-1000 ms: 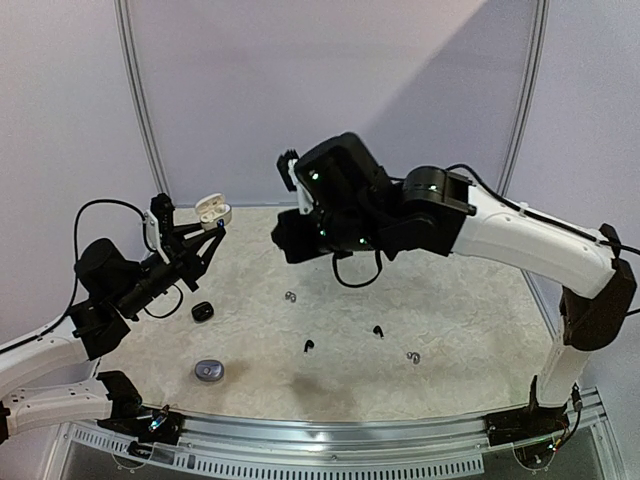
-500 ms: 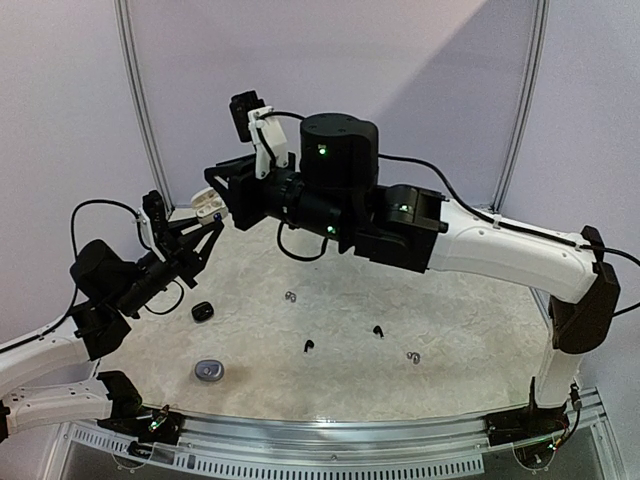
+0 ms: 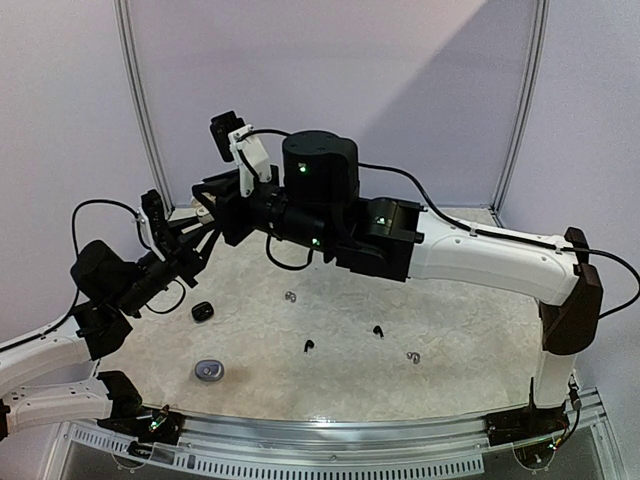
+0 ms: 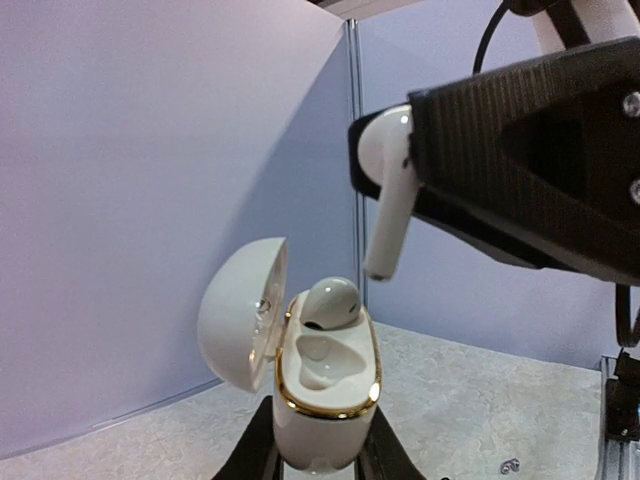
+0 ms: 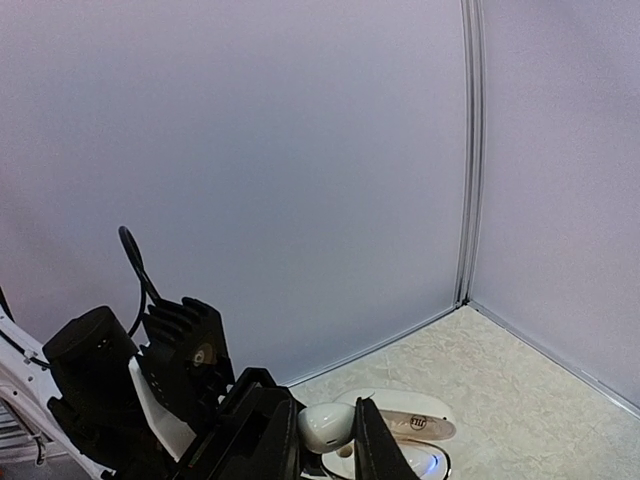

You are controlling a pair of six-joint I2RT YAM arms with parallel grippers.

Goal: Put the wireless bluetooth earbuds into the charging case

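Note:
My left gripper [image 3: 203,226] is shut on an open white charging case [image 4: 325,395] with a gold rim and holds it upright above the table's far left. Its lid [image 4: 240,325] is swung open to the left. One white earbud [image 4: 330,300] sits in the far socket; the near socket is empty. My right gripper [image 3: 214,203] is shut on a second white earbud [image 4: 388,200], stem pointing down, just above and to the right of the case. In the right wrist view this earbud [image 5: 328,425] sits between the fingers, with the case [image 5: 415,428] below.
A black case [image 3: 202,311] and a grey case [image 3: 209,371] lie on the table at the left. Two silvery earbuds [image 3: 291,296] [image 3: 414,357] and two black earbuds [image 3: 309,346] [image 3: 378,330] lie in the middle. Purple walls stand behind.
My right arm has swung left from over the table's middle to right above the case in my left gripper, carrying the white earbud. The left arm has barely moved.

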